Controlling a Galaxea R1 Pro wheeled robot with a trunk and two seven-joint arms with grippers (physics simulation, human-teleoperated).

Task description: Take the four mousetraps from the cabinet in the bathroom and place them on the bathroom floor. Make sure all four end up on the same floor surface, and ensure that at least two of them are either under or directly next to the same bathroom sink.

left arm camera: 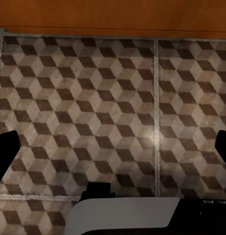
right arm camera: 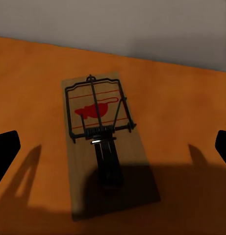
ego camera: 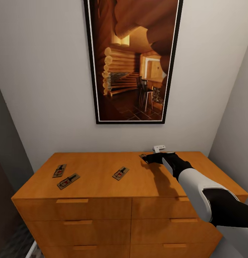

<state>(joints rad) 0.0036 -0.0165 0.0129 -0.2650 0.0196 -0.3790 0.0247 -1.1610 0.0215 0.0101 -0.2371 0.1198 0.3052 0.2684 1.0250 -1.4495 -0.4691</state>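
Your right gripper [ego camera: 149, 158] is reaching over the back right part of the cabinet [ego camera: 102, 172] top, close to the wall, with its black fingers pointed at the fourth mousetrap [ego camera: 143, 156]. In the right wrist view that mousetrap [right arm camera: 104, 138] lies flat on the orange wood between your two fingertips [right arm camera: 5, 149], which sit far apart at either edge of the picture, so the jaws are wide and hold nothing. You can read the trap plainly here: dark wire frame, a red mouse printed on the tan board (its near end is in the arm's shadow).

The other three mousetraps rest flat on the same top. One [ego camera: 120, 173] lies near the middle, and two lie close together toward the left end, one [ego camera: 59, 170] just behind the other [ego camera: 68, 181].

A small white device [ego camera: 159, 147] sits at the wall just behind your right gripper, and a framed picture [ego camera: 133, 61] of a log interior hangs above.

Your left gripper [left arm camera: 113, 147] hangs over the bathroom floor [left arm camera: 93, 112] with its cube-pattern tiles, fingers spread wide and empty, the cabinet's wooden base beyond it.
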